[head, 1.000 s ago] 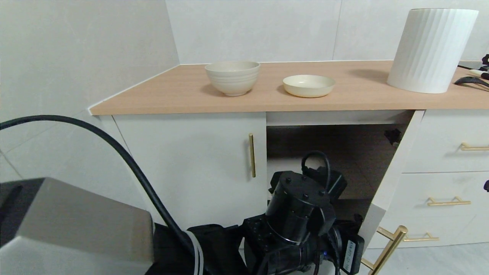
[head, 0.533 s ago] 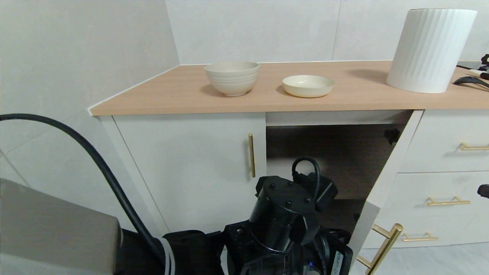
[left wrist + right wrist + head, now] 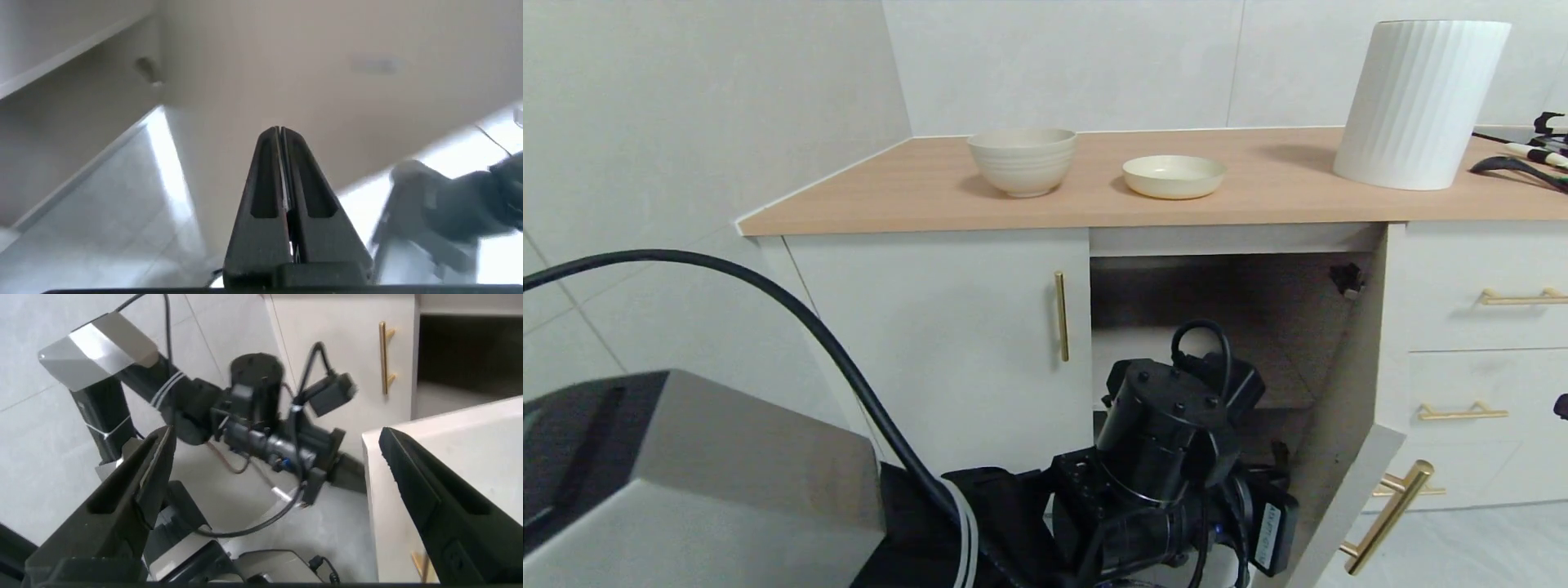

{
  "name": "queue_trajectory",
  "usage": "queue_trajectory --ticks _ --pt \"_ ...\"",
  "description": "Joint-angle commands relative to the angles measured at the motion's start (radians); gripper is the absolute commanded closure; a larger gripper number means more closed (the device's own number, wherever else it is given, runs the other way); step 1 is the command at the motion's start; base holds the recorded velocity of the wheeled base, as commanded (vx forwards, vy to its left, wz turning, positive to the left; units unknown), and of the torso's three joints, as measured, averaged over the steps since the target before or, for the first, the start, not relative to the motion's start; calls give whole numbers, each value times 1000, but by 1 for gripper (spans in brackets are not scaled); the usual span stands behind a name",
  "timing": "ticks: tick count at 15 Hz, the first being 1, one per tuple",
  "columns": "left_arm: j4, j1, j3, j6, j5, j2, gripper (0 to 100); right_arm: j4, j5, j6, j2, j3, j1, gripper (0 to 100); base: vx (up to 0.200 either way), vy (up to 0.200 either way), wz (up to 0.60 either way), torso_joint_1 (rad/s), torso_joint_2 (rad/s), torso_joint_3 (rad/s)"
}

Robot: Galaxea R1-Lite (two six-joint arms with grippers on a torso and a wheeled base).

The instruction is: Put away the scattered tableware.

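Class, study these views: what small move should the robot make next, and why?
Probably keep pushing the closed left gripper against the inside of the cupboard door: it stands only partly open, while dish and bowl sit on the counter.

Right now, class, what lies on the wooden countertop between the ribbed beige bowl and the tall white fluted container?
A shallow cream dish, nearer the ribbed beige bowl, touching neither; the head view shows it.

Wood counter, above and beyond left arm: dish straight ahead, bowl left of it, ribbed white cylinder and dark utensils far right.
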Motion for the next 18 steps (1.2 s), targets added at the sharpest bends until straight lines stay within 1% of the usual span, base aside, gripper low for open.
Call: queue_trajectory --ticks 1,2,4,5,6,7,8,9,10,11,12,13,14,15,16,17,18 --pt "4 -2 -54 -1 1 34 100 -1 0 0 2 -3 0 0 0 0 0 0 0 0" --pt "18 -7 -77 -1 0 42 100 -1 0 0 1 -3 0 0 0 0 0 0 0 0" --pt "85 -40 -159 -4 -8 59 100 -2 0 0 -3 -5 0 0 0 0 0 0 0 0" --pt "127 -69 -205 -16 -12 60 100 -2 0 0 -7 -6 0 0 0 0 0 0 0 0" --pt "153 -86 -226 -27 -20 59 100 -2 2 0 -7 -8 0 0 0 0 0 0 0 0" --pt "168 -111 -249 -57 -34 53 100 -2 2 0 -10 -9 0 0 0 0 0 0 0 0" --pt "166 -134 -257 -125 -57 36 100 -2 2 0 -13 -9 0 0 0 0 0 0 0 0" --pt "166 -135 -257 -159 -85 24 100 -2 5 0 -13 -9 0 0 0 0 0 0 0 0" --pt "168 -135 -257 -172 -97 18 100 -2 6 0 -13 -9 0 0 0 0 0 0 0 0" --pt "168 -119 -249 -183 -95 4 100 -2 8 0 -12 -9 0 0 0 0 0 0 0 0" --pt "169 -89 -219 -185 -85 -30 100 -2 8 0 -9 -11 0 0 0 0 0 0 0 0" --pt "168 -56 -163 -185 -83 -81 100 -2 8 1 1 -13 0 0 0 0 0 0 0 0" --pt "168 -8 -108 -185 -83 -136 100 -2 6 3 28 -14 -1 0 0 0 0 0 0 0" --pt "169 41 -53 -177 -83 -185 100 -2 2 3 59 -16 -3 0 0 0 0 0 0 0" --pt "169 112 10 -148 -83 -229 100 -2 2 3 105 -26 -12 0 0 0 0 0 0 0" --pt "169 170 61 -111 -83 -266 100 -2 2 3 157 -42 -17 0 0 0 0 0 0 0" --pt "169 216 107 -80 -83 -303 100 -2 2 3 211 -59 -23 0 0 0 0 0 0 0"
